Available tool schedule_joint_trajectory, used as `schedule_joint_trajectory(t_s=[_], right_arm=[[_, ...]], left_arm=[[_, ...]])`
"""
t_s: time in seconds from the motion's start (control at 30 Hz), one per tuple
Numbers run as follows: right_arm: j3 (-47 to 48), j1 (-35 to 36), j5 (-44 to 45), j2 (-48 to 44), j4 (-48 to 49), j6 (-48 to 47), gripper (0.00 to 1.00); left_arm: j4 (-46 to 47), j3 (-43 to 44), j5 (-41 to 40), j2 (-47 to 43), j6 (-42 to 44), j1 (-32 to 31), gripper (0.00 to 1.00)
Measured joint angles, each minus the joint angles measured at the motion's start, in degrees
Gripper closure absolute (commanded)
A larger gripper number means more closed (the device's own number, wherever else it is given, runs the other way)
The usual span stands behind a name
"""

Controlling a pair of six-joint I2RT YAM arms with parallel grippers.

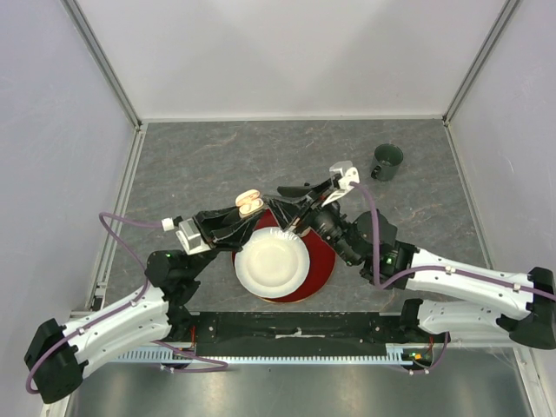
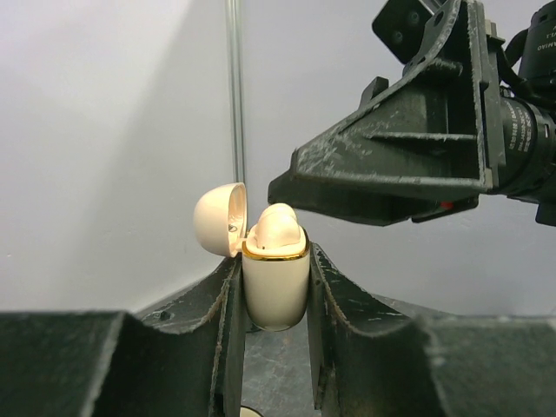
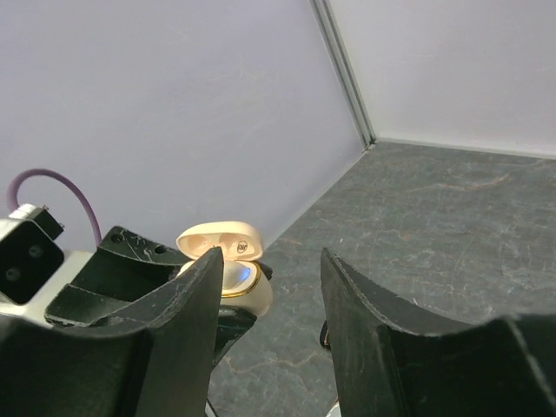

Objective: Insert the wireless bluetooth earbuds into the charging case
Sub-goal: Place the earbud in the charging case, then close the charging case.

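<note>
The left claw point(image 2: 274, 276) grips 1 cream charging case point(image 2: 276, 295), lid flipped open, 2 pale earbuds point(image 2: 278, 228) inside; the right claw point(image 3: 271, 261) gapes empty just beside. 1 cup point(image 1: 387, 162) far right.

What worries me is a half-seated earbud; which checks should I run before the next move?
1. Charging case clamped upright in left gripper: ok.
2. Lid open, hinged back: ok.
3. Earbuds fully seated: cannot tell; they show above the gold rim.
4. Right gripper open and empty: ok.
5. Right gripper apart from the case: ok, though close above it.
</note>
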Motion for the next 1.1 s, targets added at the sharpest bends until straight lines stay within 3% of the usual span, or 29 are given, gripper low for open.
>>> schedule_joint_trajectory(t_s=[0.23,0.33,0.5,0.67,0.87,1.1], right_arm=[[0.09,0.0,2.01,-3.93,-0.81,1.09,0.24],[1.49,-0.04,3.82,-4.04,-4.22,1.42,0.12],[5.86,-1.25,7.37,-2.86,-11.74,1.31,0.03],[16.35,-7.65,5.77,1.53,-23.69,2.4,0.02],[23.91,-20.37,-7.58,6.25,-33.16,6.6,0.02],[23.89,-21.75,-15.98,6.12,-35.63,8.24,0.02]], left_arm=[[-1.75,0.0,-0.07,-1.7,0.0,0.0,0.98],[-3.69,0.0,-0.07,-2.47,0.0,0.0,0.98],[-7.34,0.0,-0.04,-4.5,0.0,0.0,0.98],[-9.66,0.0,0.48,-5.42,0.0,0.0,0.98],[-11.1,0.02,2.36,-5.2,0.0,0.0,0.98],[-13.03,0.17,4.9,-5.2,0.0,0.0,0.98]])
